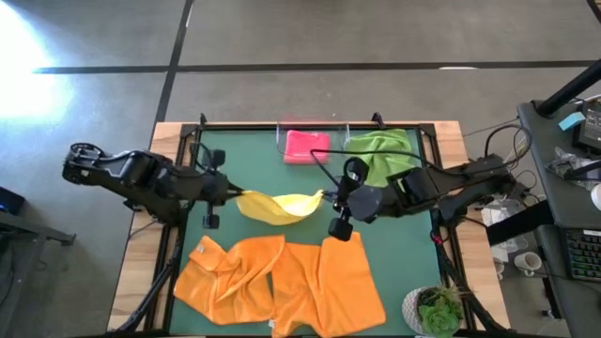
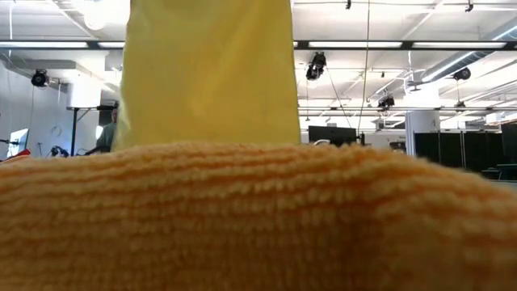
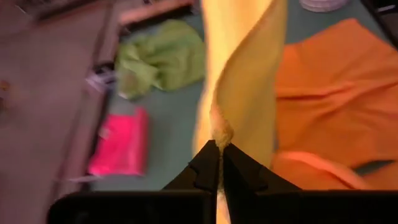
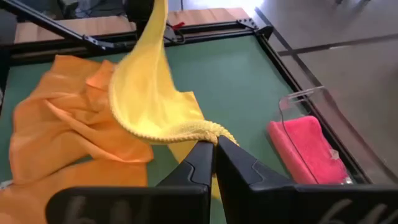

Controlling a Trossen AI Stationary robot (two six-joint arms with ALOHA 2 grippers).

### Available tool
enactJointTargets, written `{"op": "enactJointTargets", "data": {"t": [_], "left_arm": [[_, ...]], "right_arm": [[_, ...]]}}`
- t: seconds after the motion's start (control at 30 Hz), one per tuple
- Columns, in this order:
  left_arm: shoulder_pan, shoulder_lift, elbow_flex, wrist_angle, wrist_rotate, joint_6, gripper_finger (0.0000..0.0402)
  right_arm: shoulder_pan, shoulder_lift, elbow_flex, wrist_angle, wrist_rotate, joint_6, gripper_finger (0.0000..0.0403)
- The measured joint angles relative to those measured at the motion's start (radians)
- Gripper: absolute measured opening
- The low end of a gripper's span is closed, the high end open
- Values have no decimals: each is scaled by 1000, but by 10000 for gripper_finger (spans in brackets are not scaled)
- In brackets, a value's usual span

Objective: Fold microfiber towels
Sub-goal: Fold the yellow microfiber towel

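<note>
Yellow towel (image 1: 279,206) — long axis side to side between both grippers' jaws

A large open lab or workshop hall: bare concrete floor (image 1: 376,38) with dark taped lines around the wood-edged desk (image 1: 310,127); exposed ceiling ducts (image 2: 440,77) and strip lights overhead; dark monitors (image 2: 333,134) far behind; a side bench with a keyboard (image 1: 584,253) and cables.

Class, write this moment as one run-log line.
left pincer: shut on yellow towel | right pincer: shut on yellow towel | towel: lifted between them
</note>
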Motion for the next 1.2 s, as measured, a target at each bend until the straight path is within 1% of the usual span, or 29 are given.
{"op": "enactJointTargets", "data": {"t": [0.2,0.3,0.4,0.47,0.53,0.63,0.7,0.77,0.87,0.93,1.0,1.1,1.17,1.2], "left_arm": [[0,15,65,1,-116,112,0],[5,19,75,1,-185,170,0],[27,24,75,8,-270,237,0],[48,27,75,9,-329,283,0],[70,36,78,24,-368,326,0],[111,41,86,74,-379,394,0],[130,46,97,120,-382,434,0],[144,49,107,133,-382,469,0],[147,52,124,154,-382,469,0],[143,50,124,141,-368,421,0],[136,43,123,79,-300,296,0],[134,37,107,-28,-116,36,0],[132,36,80,-94,6,-104,0],[129,38,61,-102,78,-166,0]], "right_arm": [[36,1,70,-92,55,75,8],[34,1,97,-128,133,76,8],[4,1,126,-144,233,65,8],[-21,1,142,-152,282,29,8],[-42,1,151,-149,321,-32,8],[-71,1,157,-135,342,-107,8],[-82,1,157,-135,343,-134,8],[-85,0,157,-136,344,-154,8],[-83,0,157,-136,338,-164,8],[-72,0,157,-136,301,-151,8],[-60,0,155,-137,247,-115,8],[-41,0,117,-135,138,-5,8],[-27,0,73,-134,65,100,8],[-19,1,45,-134,34,154,8]]}}
